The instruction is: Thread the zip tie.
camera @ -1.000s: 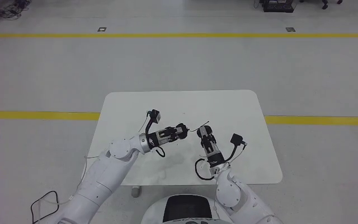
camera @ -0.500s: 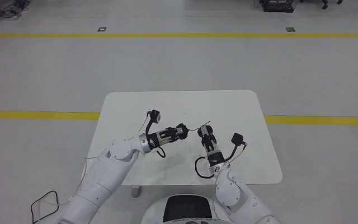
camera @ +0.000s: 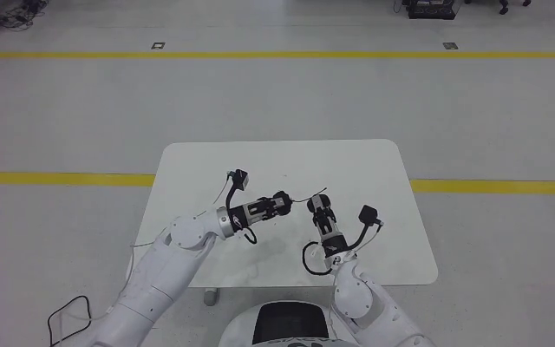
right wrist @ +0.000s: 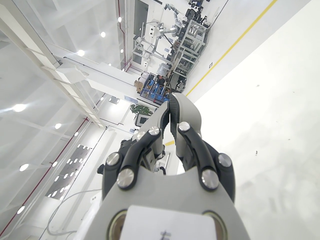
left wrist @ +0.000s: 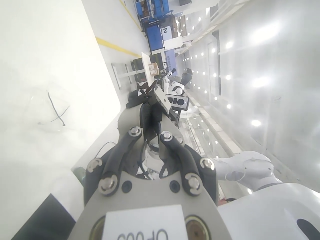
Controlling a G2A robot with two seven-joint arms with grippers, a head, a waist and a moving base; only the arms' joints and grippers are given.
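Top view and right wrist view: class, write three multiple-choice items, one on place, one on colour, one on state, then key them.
1. Where are the left hand and right hand?
A. Close together over the table.
B. Over the floor.
C. At opposite table ends.
2. What colour are the floor lines?
A. Red.
B. Yellow.
C. Blue.
3. How do the right hand's fingers stand?
A. Spread wide.
B. Shut on the zip tie.
C. Bent backwards.
Key: A, both hang above the table's middle; B, yellow stripes cross the floor; B, the wrist view shows them pressed together.
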